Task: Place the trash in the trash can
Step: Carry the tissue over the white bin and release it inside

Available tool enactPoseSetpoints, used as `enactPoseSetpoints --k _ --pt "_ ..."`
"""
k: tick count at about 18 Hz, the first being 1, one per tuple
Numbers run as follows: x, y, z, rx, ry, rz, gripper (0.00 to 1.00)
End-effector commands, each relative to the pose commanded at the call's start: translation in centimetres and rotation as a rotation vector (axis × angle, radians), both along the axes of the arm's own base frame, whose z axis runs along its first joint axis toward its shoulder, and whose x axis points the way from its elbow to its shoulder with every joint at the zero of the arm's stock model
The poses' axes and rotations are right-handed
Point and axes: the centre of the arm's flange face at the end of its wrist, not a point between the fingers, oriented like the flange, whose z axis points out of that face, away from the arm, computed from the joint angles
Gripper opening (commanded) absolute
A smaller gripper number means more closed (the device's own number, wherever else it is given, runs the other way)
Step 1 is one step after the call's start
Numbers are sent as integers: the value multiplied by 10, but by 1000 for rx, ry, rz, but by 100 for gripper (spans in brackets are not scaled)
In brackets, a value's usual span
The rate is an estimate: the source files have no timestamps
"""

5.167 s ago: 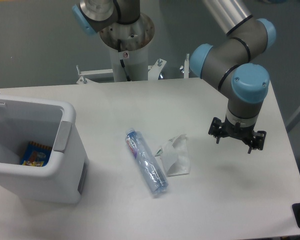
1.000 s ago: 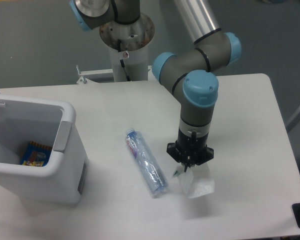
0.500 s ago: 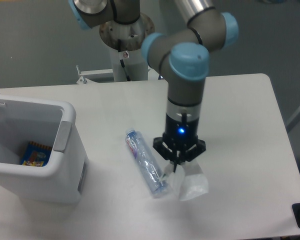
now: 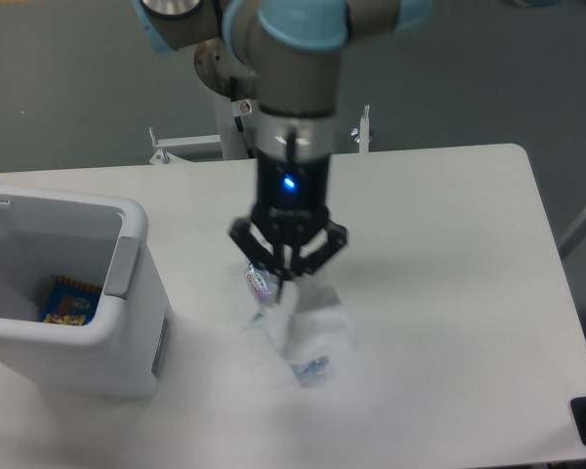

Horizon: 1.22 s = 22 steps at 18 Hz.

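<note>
Wrapper (image 4: 313, 330), crumpled and translucent, hangs pinched between the gripper (image 4: 284, 283) fingers, which are clamped on its top edge. It covers most of the bottle (image 4: 262, 283) lying on the counter (image 4: 449, 293). Trash can (image 4: 68, 293) stands far left.

The arm hangs tilted, wrist light glowing blue, its gripper (image 4: 284, 280) seemingly pinched closed, pointing down at a slant.

Grey tubular arm segments (image 4: 293, 59) with light-blue joint caps. Just above the gripper (image 4: 284, 283), a black wrist block with a small blue light glowing on it and a thin dark cable along the grey cylinder. Black spreading linkages flanking slim black fingers (image 4: 275, 273).
</note>
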Motion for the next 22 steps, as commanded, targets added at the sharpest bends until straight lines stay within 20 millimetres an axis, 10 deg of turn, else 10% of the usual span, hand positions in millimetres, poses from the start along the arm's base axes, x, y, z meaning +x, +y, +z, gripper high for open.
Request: enactPoseSetpoints --k 12,22 --pt "142 32 8 -10 -16 -216 4" --pt "170 40 -8 -33 -30 -272 78"
